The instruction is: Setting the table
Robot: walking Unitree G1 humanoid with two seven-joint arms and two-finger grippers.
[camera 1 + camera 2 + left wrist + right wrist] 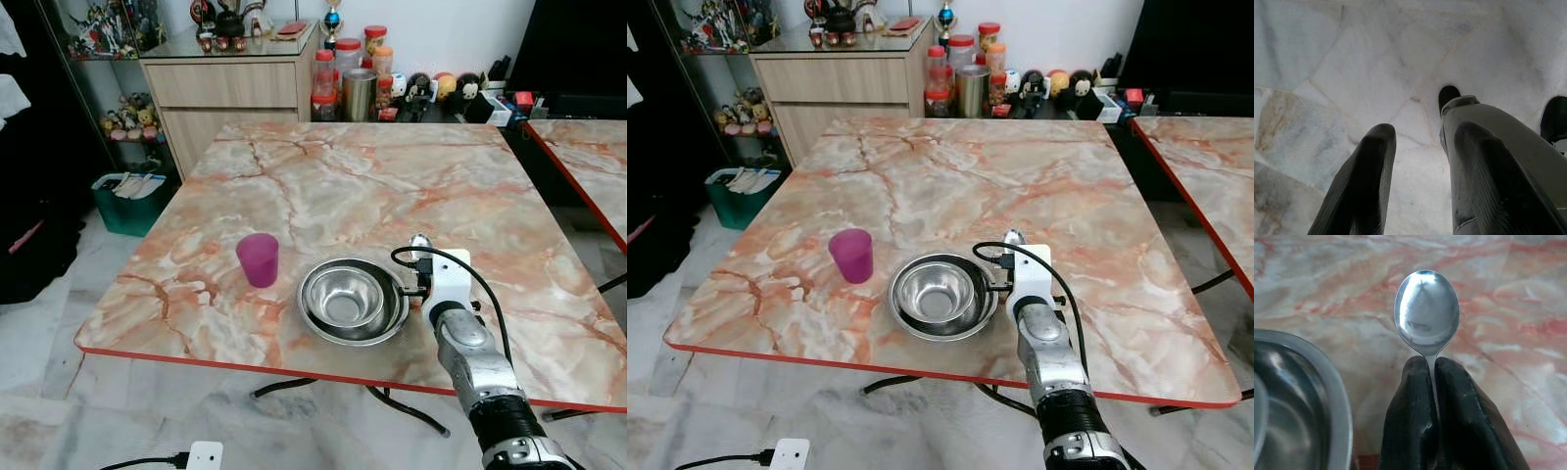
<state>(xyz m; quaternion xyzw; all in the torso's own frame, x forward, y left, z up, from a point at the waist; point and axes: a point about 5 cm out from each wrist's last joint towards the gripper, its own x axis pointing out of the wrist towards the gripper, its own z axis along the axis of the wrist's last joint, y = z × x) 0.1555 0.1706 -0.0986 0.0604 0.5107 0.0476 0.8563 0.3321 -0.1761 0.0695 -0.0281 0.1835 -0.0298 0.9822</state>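
My right gripper [1430, 369] is shut on a steel spoon [1426, 311], whose bowl sticks out past the fingertips just above the marble table [392, 176]. That spoon [420, 241] sits right of a steel plate [395, 318] holding a steel bowl [343, 299] near the table's front edge. A purple cup [259, 258] stands upright to the left of the plate. My left gripper [1418, 142] hangs open over the white marble floor.
A second marble table [588, 157] stands at the right. Behind the table a wooden cabinet [230, 93] carries a teapot and small cups. A green bin [127, 201] sits on the floor at the left. A white part of my left gripper shows below the front edge.
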